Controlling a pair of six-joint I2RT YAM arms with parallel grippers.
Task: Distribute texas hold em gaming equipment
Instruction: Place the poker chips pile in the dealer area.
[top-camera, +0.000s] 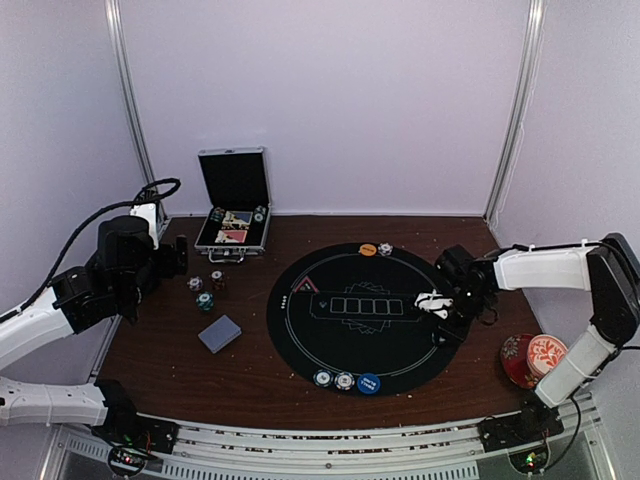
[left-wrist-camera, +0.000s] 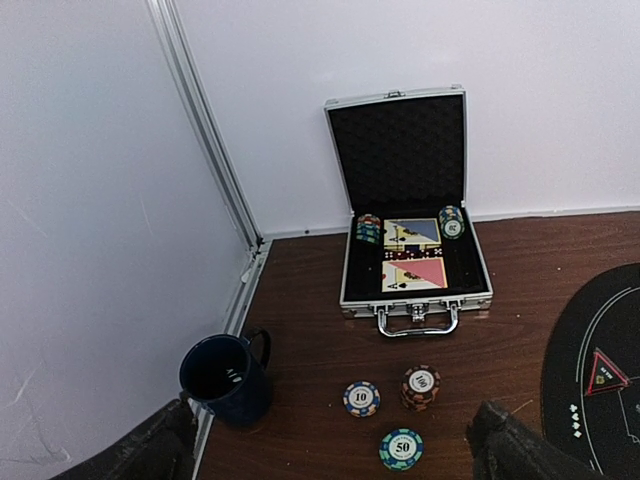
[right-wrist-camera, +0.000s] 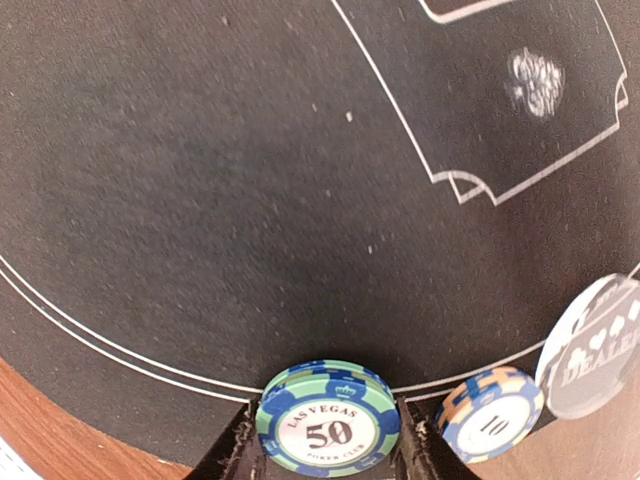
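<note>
On the near rim of the mat (top-camera: 300, 340), two chips (top-camera: 322, 378) and a blue disc (top-camera: 369, 383) are seen side by side. A cup and saucer (top-camera: 533, 358) are noted at the near right of the table (top-camera: 200, 380). A deck (top-camera: 220, 333) is laid face down left of the mat, and three chip stacks (left-wrist-camera: 401, 448) are grouped beyond it. The right gripper (top-camera: 438, 308) is found at the mat's right side, clamped on a 50 chip (right-wrist-camera: 328, 420). A 10 chip (right-wrist-camera: 490, 413) and a dealer disc (right-wrist-camera: 595, 345) are just beside it. The left gripper (left-wrist-camera: 330, 458) is spread wide with nothing in it, and a mug (left-wrist-camera: 225, 375) is near. A triangle (top-camera: 305, 286) is noted on the mat's left, and an orange disc (top-camera: 368, 250) at its far rim. The case (top-camera: 234, 205) is stood open by the back wall.
</note>
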